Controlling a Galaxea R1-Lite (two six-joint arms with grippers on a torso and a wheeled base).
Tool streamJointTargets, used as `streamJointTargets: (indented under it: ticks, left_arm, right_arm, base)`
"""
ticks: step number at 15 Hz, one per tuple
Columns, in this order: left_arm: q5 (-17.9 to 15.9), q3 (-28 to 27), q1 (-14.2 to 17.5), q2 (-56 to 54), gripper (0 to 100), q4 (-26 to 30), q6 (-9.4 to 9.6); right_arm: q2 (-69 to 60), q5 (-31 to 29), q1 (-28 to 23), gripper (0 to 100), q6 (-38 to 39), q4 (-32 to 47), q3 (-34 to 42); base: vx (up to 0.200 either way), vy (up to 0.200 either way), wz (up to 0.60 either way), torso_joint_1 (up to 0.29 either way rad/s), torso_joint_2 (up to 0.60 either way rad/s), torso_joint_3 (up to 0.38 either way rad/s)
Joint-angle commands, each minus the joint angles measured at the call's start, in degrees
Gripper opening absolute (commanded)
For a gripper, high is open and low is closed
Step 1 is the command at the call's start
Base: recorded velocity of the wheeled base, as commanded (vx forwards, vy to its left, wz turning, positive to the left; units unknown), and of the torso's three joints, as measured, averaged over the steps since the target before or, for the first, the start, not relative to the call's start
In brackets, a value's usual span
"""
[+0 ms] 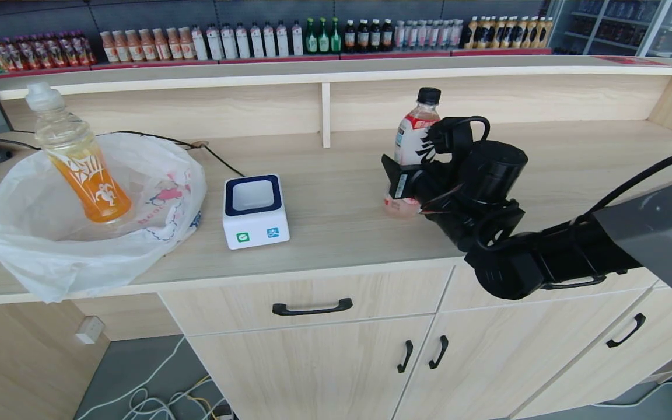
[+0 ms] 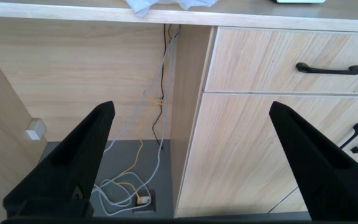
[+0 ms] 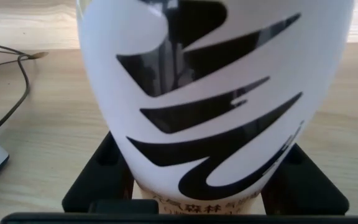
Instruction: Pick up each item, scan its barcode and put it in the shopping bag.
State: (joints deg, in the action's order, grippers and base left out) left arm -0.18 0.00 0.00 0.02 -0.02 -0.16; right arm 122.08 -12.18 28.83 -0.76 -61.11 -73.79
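A pink drink bottle (image 1: 415, 131) with a black cap and a white, black-striped label (image 3: 216, 81) stands upright at the middle right of the wooden counter (image 1: 336, 192). My right gripper (image 1: 409, 182) is shut on its lower half, with a finger on each side (image 3: 204, 186). The white and blue barcode scanner (image 1: 254, 211) sits to the left of it. Farther left lies the open white shopping bag (image 1: 38, 233) with an orange drink bottle (image 1: 82, 163) leaning inside. Below the counter's edge, my left gripper (image 2: 191, 109) hangs open and holds nothing, facing the cabinet front.
A black cable (image 1: 167, 140) runs along the counter behind the bag to the scanner. A raised shelf (image 1: 324, 76) with a divider backs the counter. Rows of bottles (image 1: 312, 38) line the far wall. Drawers and doors (image 2: 278, 68) lie under the counter.
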Motion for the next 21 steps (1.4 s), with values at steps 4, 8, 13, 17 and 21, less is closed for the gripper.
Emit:
streamJointTargets:
  ticks: [4, 8, 13, 17, 21]
  left_arm:
    - [0.0, 0.0, 0.0, 0.0, 100, -0.1, -0.02]
    - [0.0, 0.0, 0.0, 0.0, 100, -0.1, -0.02]
    - [0.0, 0.0, 0.0, 0.0, 100, -0.1, -0.02]
    - [0.0, 0.0, 0.0, 0.0, 100, 0.0, -0.02]
    - [0.0, 0.0, 0.0, 0.0, 100, -0.1, -0.02]
  right_arm:
    - [-3.2, -0.3, 0.0, 0, -1.1, 0.3, 0.2]
    - [-6.7, -0.3, 0.0, 0, -4.3, 0.2, 2.6]
    - [-14.6, -0.3, 1.1, 0, -6.8, 0.3, 8.5]
    - [-24.1, 0.3, 1.7, 0, -6.9, 0.2, 18.7]
    - [-29.4, 1.0, 1.7, 0, -6.5, 0.1, 25.4]
  base:
    - [0.0, 0.0, 0.0, 0.0, 0.0, 0.0]
    - [0.0, 0.0, 0.0, 0.0, 0.0, 0.0]
    - [0.0, 0.0, 0.0, 0.0, 0.0, 0.0]
    - [0.0, 0.0, 0.0, 0.0, 0.0, 0.0]
    - [0.0, 0.0, 0.0, 0.0, 0.0, 0.0]
